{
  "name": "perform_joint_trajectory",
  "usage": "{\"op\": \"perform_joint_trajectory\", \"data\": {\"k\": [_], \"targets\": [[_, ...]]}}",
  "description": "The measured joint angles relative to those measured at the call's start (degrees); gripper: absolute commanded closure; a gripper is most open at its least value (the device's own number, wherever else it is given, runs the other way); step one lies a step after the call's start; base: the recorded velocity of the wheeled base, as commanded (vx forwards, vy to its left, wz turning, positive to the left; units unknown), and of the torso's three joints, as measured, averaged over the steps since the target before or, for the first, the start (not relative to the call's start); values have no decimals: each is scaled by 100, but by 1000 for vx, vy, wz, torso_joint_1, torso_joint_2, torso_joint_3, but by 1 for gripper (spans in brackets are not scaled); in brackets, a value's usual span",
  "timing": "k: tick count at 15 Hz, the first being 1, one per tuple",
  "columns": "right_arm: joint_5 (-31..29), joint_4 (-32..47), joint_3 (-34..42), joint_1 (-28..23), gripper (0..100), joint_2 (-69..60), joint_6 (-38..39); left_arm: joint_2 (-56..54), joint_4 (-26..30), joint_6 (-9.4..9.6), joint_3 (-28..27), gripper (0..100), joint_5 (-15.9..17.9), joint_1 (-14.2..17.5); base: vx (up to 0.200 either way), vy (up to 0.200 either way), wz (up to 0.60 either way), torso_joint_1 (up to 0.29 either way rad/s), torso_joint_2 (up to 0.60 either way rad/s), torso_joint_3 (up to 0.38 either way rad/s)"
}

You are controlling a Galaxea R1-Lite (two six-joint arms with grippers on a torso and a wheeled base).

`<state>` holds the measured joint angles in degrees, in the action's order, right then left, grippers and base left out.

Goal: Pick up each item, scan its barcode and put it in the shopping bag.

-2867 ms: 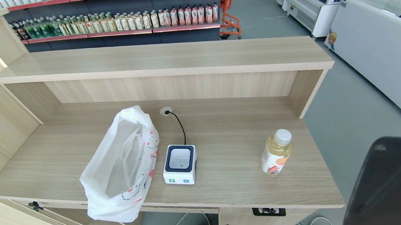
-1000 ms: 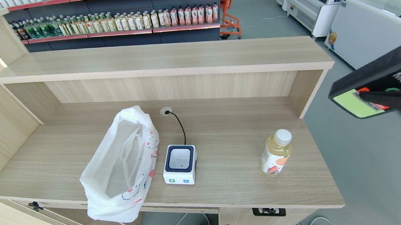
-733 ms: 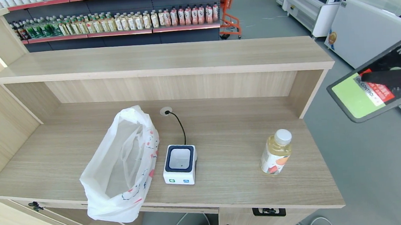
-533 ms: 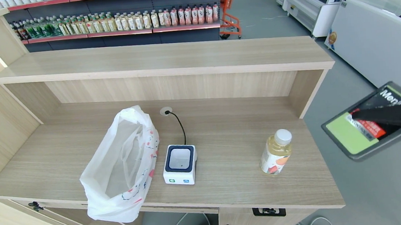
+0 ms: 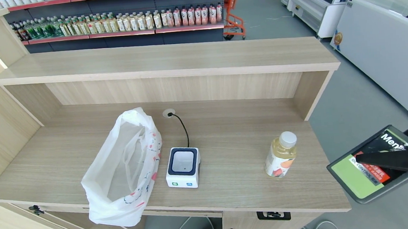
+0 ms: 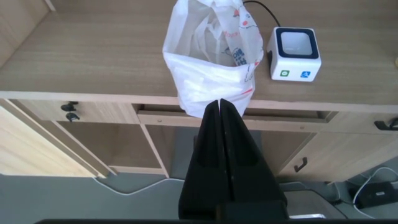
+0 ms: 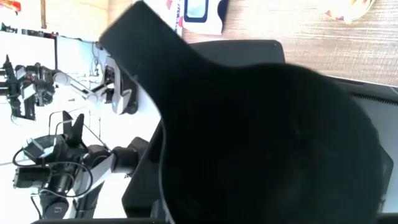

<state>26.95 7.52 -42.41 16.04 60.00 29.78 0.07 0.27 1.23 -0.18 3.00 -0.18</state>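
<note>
Your right gripper [image 5: 364,159] is pinching a flat dark pack [image 5: 354,179] with a green and red label: one finger lies across the label face, and the other is hidden under it. The pack is in the air, tilted, label up, just off the counter's [image 5: 227,134] right front corner, at 4 o'clock from the bottle [image 5: 281,154].

The bottle stands upright on the counter with its white cap on, well apart from the pack. The scanner [image 5: 183,167] sits at 9 o'clock from the bottle with its window facing up. Its cable [image 5: 182,129] runs toward 12 o'clock to a hole in the counter.

The shopping bag [image 5: 124,168] is at 9 o'clock from the scanner, just beside it. You can't tell if they touch. Its mouth is open and its bottom sags over the front edge.

Your left gripper [image 6: 219,106] has its fingers pressed together, holding nothing. It is held back in front of the counter, facing the bag.

Drink shelves [image 5: 116,23] are at 12 o'clock behind the counter and freezers [image 5: 383,35] at 2 o'clock.
</note>
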Motion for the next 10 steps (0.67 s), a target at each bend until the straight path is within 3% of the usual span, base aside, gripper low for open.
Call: {"op": "perform_joint_trajectory", "data": {"k": [1,10], "targets": [[0,0,2,29,100,-16,0,0,0,-6,0,100,-2,0,0,0,0,0,0,0],[-9,-61,-130,160,100,59,5,0,0,-1,0,100,-2,2,0,200,0,0,2,3]]}}
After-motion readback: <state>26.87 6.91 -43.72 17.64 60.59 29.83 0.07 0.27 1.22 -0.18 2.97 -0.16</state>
